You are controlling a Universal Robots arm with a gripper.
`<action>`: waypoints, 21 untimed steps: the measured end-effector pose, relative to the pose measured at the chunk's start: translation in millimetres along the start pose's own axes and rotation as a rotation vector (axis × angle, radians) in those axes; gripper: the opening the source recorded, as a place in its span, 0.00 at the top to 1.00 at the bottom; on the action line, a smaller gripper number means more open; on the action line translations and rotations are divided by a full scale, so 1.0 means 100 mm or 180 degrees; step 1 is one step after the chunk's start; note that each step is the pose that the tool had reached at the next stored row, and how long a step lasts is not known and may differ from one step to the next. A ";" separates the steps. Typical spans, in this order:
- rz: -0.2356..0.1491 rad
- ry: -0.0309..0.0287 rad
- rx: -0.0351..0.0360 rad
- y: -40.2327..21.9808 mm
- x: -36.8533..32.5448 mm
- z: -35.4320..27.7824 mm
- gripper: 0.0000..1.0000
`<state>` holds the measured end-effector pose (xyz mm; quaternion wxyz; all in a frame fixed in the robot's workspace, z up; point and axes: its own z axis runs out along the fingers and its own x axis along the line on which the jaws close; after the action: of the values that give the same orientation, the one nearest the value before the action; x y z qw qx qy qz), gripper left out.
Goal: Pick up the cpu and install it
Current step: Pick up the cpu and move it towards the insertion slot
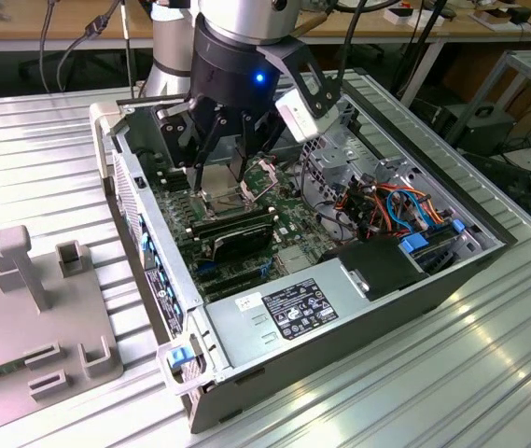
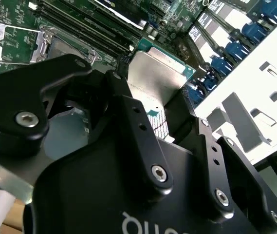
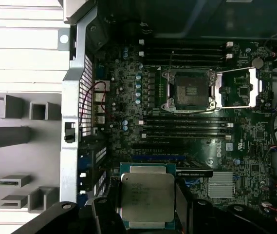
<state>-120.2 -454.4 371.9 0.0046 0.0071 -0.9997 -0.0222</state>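
Above the motherboard [image 3: 123,97], inside the open computer case [image 1: 153,266], the end effector [image 2: 155,100] grips the cpu [image 3: 147,197] by opposite edges, metal face up and level, seemingly to match the open socket [image 3: 187,90] beyond the memory slots [image 3: 187,125].

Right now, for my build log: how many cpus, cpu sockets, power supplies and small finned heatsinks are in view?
cpu: 1, held by the gripper
cpu socket: 1, empty, with its frame swung open
power supply: 1
finned heatsink: 1
Total: 4
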 end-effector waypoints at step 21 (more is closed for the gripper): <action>0.0000 0.0000 0.0000 -0.011 -0.750 0.007 0.45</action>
<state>-45.3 -454.4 370.5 0.0046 0.0071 -0.9997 -0.0223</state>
